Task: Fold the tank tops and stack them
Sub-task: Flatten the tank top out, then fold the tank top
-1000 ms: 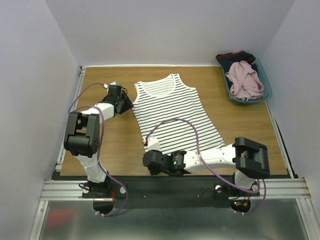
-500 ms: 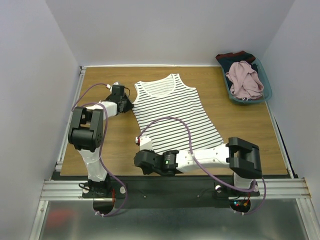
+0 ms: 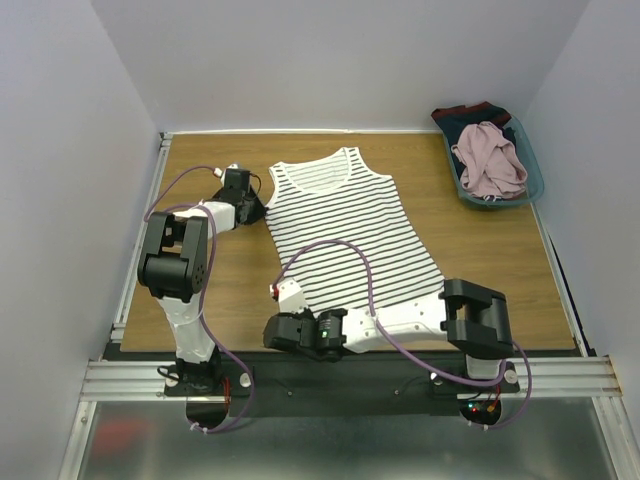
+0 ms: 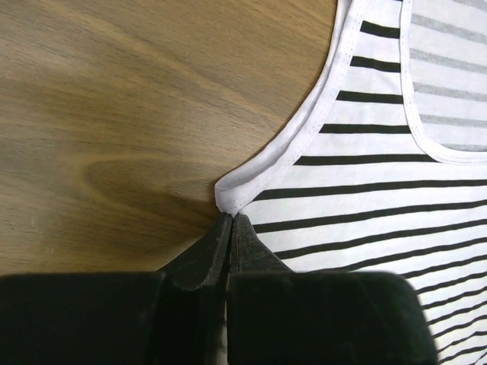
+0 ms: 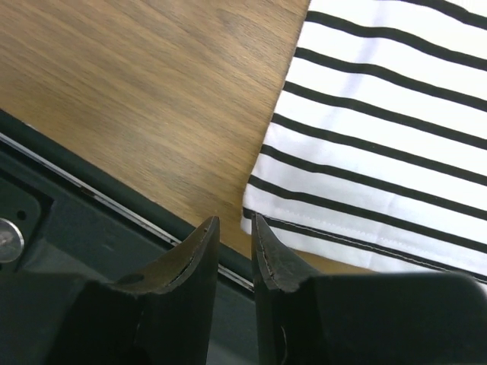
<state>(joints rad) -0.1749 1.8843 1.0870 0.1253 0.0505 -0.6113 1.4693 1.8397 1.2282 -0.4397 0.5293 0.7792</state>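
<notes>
Soft striped tank top point(image 3: 345, 220) lies flat on wood-grain surface point(image 3: 225, 285). Left fingers point(image 4: 207, 260) closed at armhole corner; right fingers point(image 5: 190, 262) slightly apart beside hem corner, near edge.

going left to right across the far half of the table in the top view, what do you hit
left gripper → striped tank top → teal bin holding the pink tank top

Remote workstation, as I see it: a robotics lab cell. Plain white walls point(image 3: 330, 60) box in a wooden tabletop point(image 3: 240, 290); both arms are bolted to an aluminium extrusion frame point(image 3: 340, 378) at its near edge.
</notes>
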